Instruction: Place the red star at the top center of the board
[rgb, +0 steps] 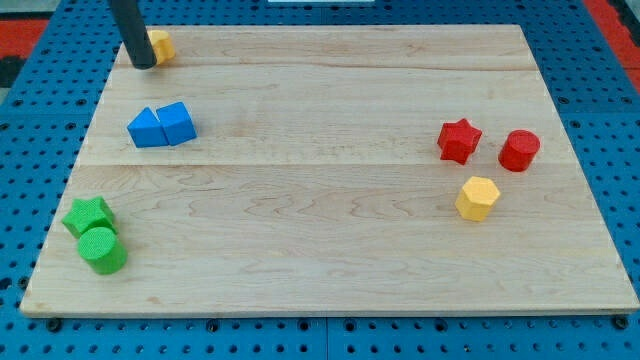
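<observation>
The red star lies on the wooden board at the view's right, a little above mid-height. A red cylinder stands just to its right and a yellow hexagon block lies just below it. My tip is at the board's top left corner, far from the red star, touching or nearly touching a yellow block that it partly hides.
Two blue blocks sit together at the view's left, below my tip. A green star and a green cylinder sit together at the bottom left. Blue pegboard surrounds the board.
</observation>
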